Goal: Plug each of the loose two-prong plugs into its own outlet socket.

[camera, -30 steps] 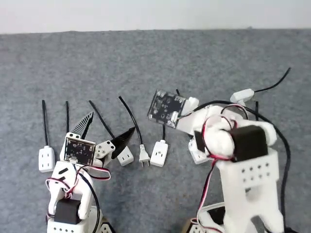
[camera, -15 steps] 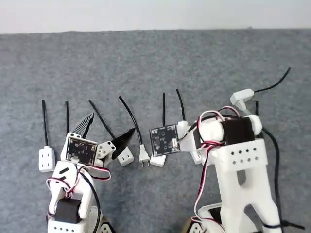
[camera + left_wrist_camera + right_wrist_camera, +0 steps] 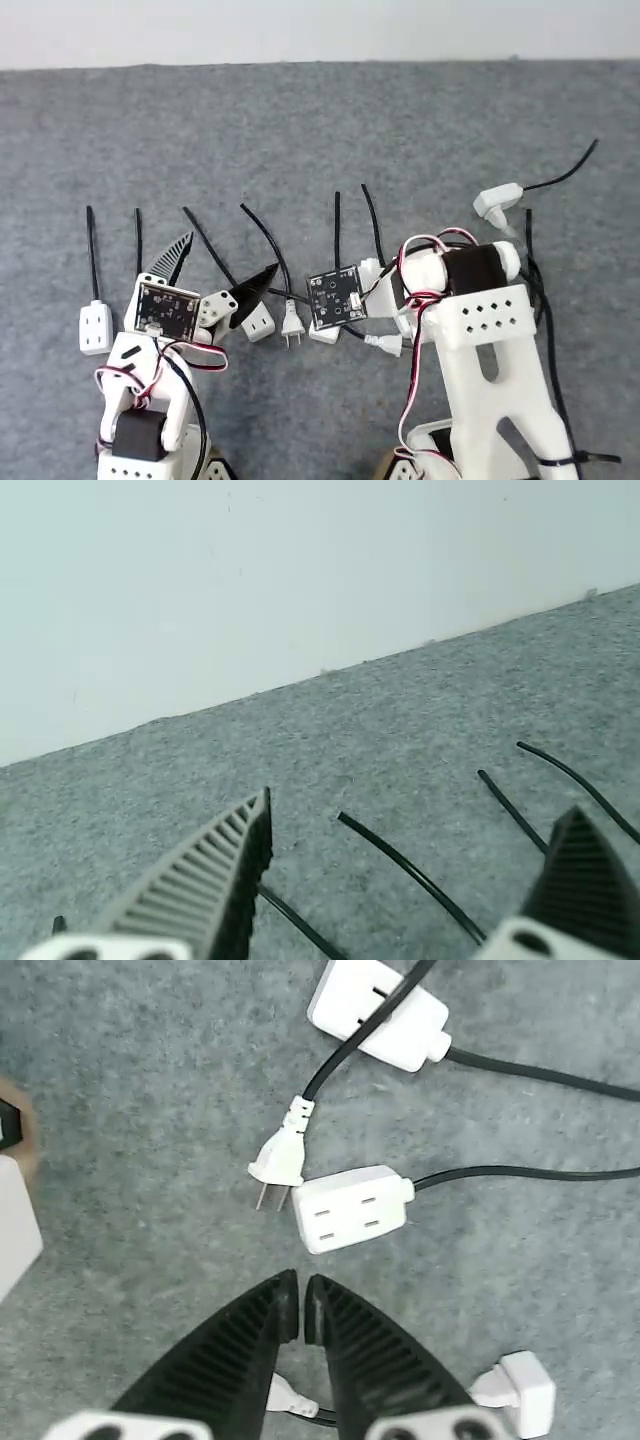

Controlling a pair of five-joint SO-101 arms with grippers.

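- I see my right gripper [image 3: 300,1305] pointing down at the carpet [image 3: 120,1110], fingers nearly together.
- Just beyond the tips lies a socket [image 3: 352,1210], with a plug [image 3: 278,1165] just beside its end.
- The plug's cord [image 3: 350,1045] crosses a second socket [image 3: 380,1005].

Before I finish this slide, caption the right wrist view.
Shut right gripper pointing at a loose plug beside a white outlet socket.

Right pincer [image 3: 302,1296] has swung down toward the plug [image 3: 277,1165].
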